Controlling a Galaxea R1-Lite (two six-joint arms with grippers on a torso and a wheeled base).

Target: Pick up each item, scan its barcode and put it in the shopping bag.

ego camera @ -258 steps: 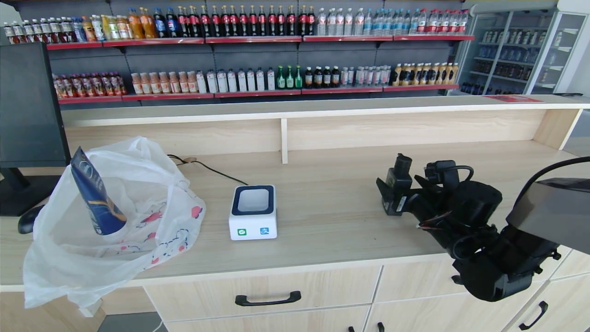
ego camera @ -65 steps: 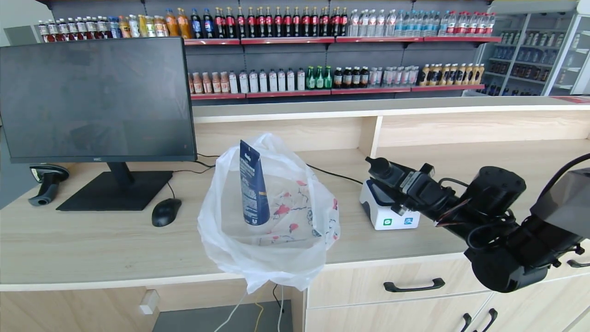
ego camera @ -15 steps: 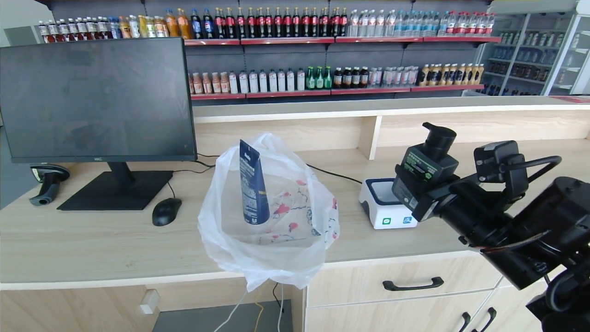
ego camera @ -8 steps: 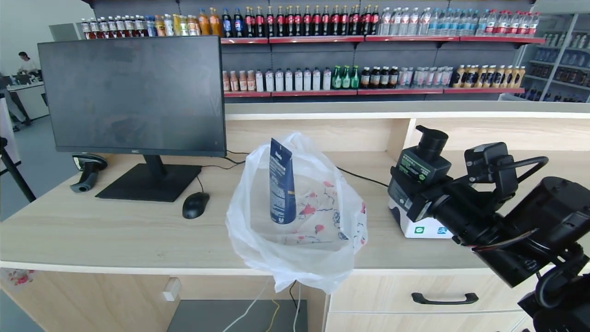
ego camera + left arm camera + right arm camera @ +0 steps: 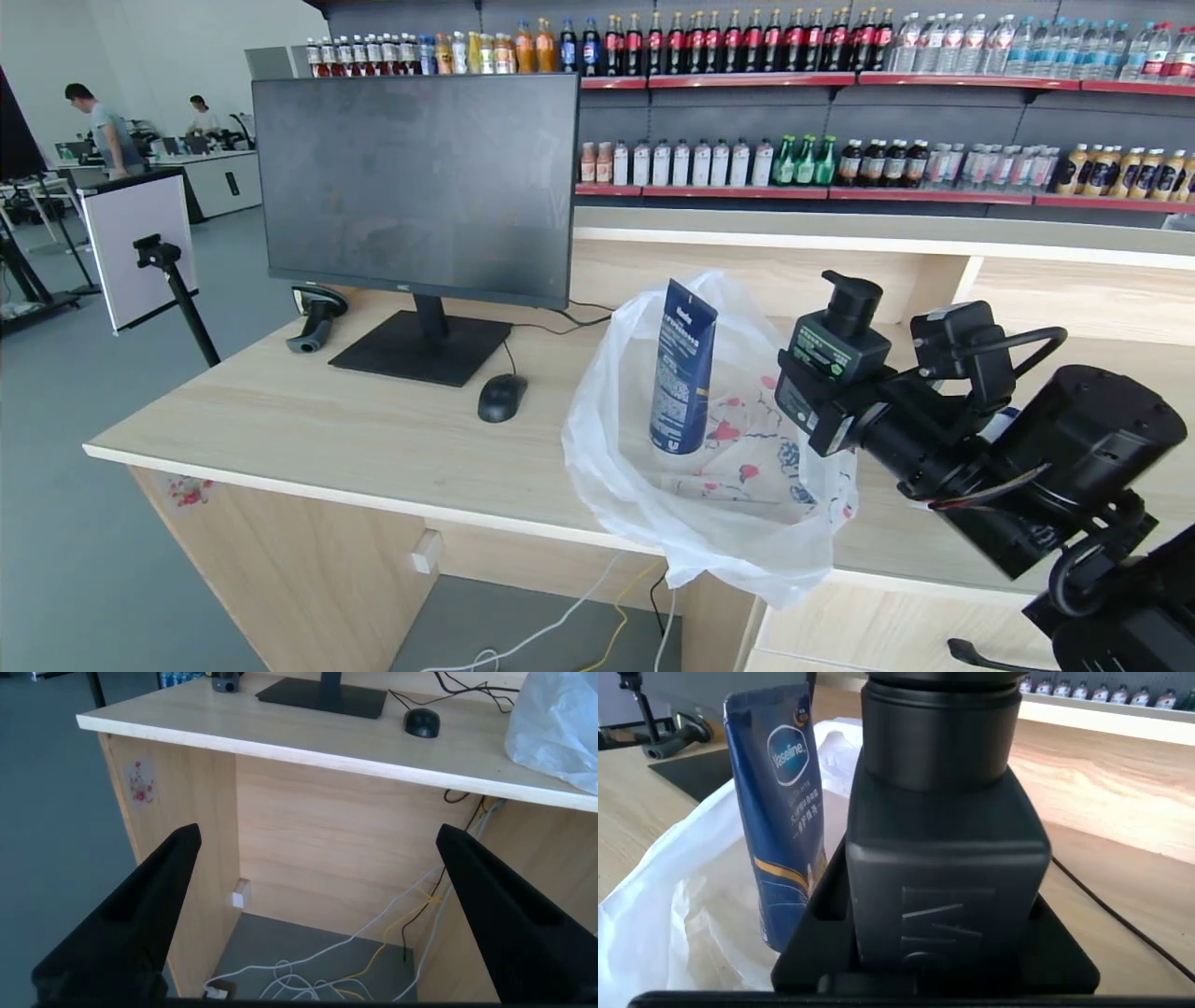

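Your right gripper pinches the black pump bottle, seemingly over the shopping bag; left gripper spread.

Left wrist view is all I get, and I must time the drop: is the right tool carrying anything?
Observer: Yes. The right tool is shut on a dark square pump bottle, held upright close by the right side of the white plastic shopping bag.
Operator: Is anything inside the bag?
Observer: A blue squeeze tube stands upright in it.
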